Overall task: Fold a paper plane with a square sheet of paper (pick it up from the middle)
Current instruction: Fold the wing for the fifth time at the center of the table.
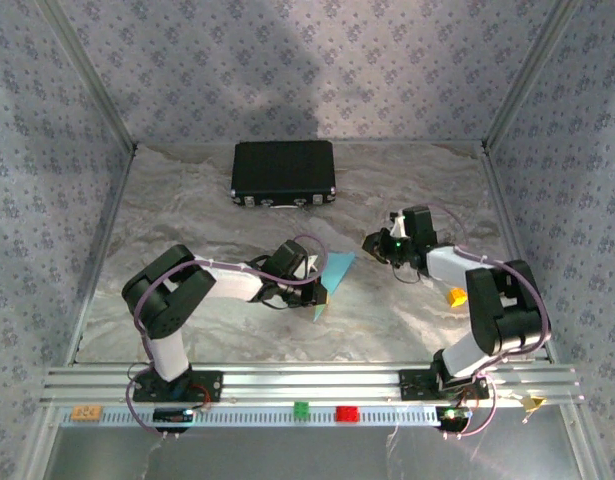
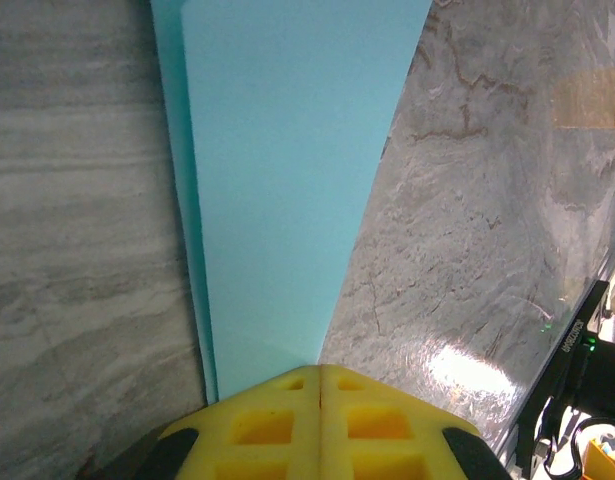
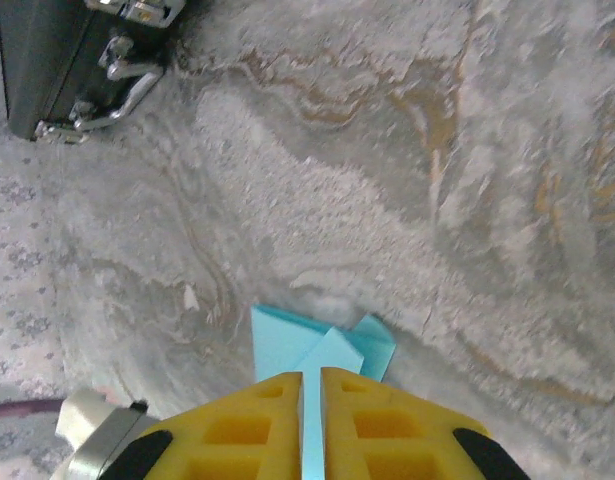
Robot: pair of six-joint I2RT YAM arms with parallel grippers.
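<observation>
A: Top view?
B: Left gripper (image 1: 315, 288) presses on the paper (image 1: 336, 270) mid table (image 1: 187, 220). Right gripper (image 1: 375, 242) is near it, case (image 1: 284, 172) at the back.
A: Left wrist?
B: Jaws closed, tips on the paper (image 2: 287, 180).
A: Right wrist?
B: Jaws a slit apart, paper (image 3: 287, 342) at their tips; contact unclear.

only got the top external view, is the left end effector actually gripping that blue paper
Observer: no, in the left wrist view the left end effector is shut and pressing on the sheet, which runs flat under its tips.
Operator: single layer
Observer: no, a second layer's edge shows along one long side.
Operator: and the right one
Observer: the right end effector has its fingers a slit apart with blue in the gap; whether it grips, I cannot tell.
</observation>
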